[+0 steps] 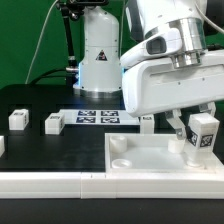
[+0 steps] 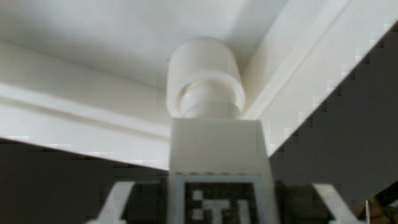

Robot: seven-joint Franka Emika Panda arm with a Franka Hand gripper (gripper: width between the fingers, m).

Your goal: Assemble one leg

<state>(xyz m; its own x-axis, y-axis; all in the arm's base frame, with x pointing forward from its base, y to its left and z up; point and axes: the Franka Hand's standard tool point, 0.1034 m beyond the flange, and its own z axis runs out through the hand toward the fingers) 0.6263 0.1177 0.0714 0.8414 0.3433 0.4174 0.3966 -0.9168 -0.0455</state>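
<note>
Black tabletop [image 1: 35,100], jaws clamped on white oblong leg [image 1: 203,133], black-and-white tag [image 1: 205,143] on side

Marker board [image 1: 97,116] flat on black table [image 1: 35,100], green backdrop [image 1: 20,40]

No word, brand name or number can be read in either view. The only signs are a triangular warning sticker on the white robot base and black-and-white square marker tags [image 1: 86,114]. Several stand on the marker board [image 1: 97,124] and one on the side of the leg [image 1: 203,135], where the wrist view shows it only in part. Dark marks on two small white blocks [image 1: 54,123] are too small to read.
</note>
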